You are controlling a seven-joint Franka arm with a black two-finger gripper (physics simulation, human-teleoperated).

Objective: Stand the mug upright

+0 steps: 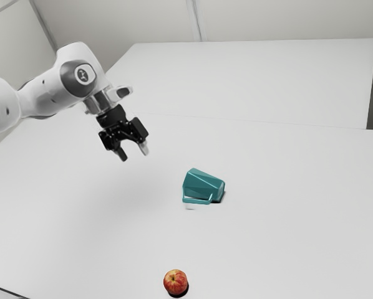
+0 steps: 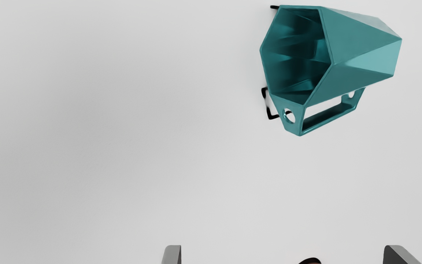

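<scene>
My gripper (image 1: 133, 152) hangs high above the table, toward the exterior view's left of the mug, its fingers spread with nothing between them. The teal faceted mug (image 1: 203, 185) lies on its side, its handle toward the apple's side of the table. In the wrist view the gripper (image 2: 282, 255) has its two fingertips far apart. There the mug (image 2: 361, 44) shows its dark hollow mouth and its handle with a long slot, and the fingers are well away from it.
A red apple (image 1: 175, 282) rests on the white table (image 1: 286, 237) near the exterior view's bottom edge. Behind the table stand pale walls (image 1: 267, 18). Part of a dark, reddish round shape (image 2: 310, 261) appears between the fingertips at the wrist view's edge.
</scene>
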